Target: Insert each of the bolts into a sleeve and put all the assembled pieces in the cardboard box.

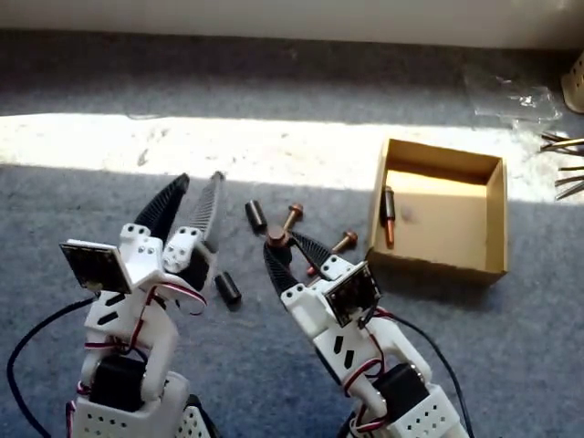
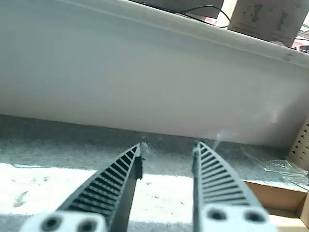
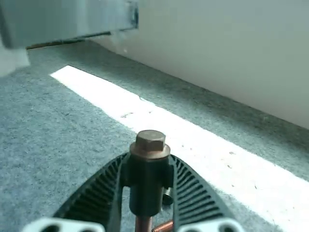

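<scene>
Bolt (image 3: pixel 150 142) seated in a black sleeve (image 3: pixel 145 186), pinched in the right gripper (image 3: pixel 146 164). Nearby on the carpet (image 1: pixel 511 347), two loose bolts (image 1: pixel 292 216), two spare sleeves (image 1: pixel 255 215). Alongside, the left gripper (image 1: pixel 201 178) half open, empty. Inside the cardboard box (image 1: pixel 438 155), one assembled piece (image 1: pixel 388 214).

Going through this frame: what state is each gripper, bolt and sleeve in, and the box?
left gripper: jaws open, empty.
right gripper: jaws shut on a sleeved bolt.
sleeved bolt: assembled, held off the table.
cardboard box: open-topped, one assembled piece lying inside.
loose sleeves: empty, lying on the table.
loose bolts: unsleeved, lying on the table.
</scene>
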Controlling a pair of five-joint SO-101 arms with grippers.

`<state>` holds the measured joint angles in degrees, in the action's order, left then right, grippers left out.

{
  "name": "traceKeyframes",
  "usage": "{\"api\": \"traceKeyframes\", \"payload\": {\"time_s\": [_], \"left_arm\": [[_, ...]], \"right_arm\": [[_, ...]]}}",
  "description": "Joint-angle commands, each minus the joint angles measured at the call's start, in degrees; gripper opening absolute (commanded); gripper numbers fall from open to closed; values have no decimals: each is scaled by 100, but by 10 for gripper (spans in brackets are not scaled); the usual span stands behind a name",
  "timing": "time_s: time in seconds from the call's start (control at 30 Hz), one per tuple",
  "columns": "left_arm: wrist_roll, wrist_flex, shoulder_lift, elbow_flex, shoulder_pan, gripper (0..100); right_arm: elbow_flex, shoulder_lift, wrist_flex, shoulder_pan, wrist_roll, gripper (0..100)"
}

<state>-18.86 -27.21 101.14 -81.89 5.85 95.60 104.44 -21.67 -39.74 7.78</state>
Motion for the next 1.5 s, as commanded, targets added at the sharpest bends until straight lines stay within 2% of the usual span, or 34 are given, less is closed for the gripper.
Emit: {"api": "traceKeyframes", "payload": {"time_s": [0.0, 0.07, 0.2, 0.4, 0.6, 0.8, 1.0, 1.13, 1.47], "left_arm": [[-62, 123, 75, -163, -374, 0], [-62, 132, 75, -453, -365, 24], [-35, 149, 75, -831, -356, 5], [-26, 149, 66, -1165, -356, 29], [-26, 149, 66, -1385, -356, 31], [-26, 149, 66, -1402, -356, 31], [-26, 149, 66, -1402, -365, 31], [-26, 149, 66, -1402, -365, 31], [-18, 149, 66, -1393, -400, 31]], "right_arm": [[567, 84, 31, 84, -18, 5], [567, 84, 31, 92, -18, 5], [567, 84, -4, 92, -18, 5], [523, 84, -497, 154, -18, 5], [110, 84, -664, 1279, -35, 5], [-936, 75, -1622, 2273, 0, 5], [-2176, -57, -2114, 2765, 765, 5], [-2853, -1015, -2167, 3108, 791, 5], [-4901, -4857, -2158, 3767, 791, 5]]}}
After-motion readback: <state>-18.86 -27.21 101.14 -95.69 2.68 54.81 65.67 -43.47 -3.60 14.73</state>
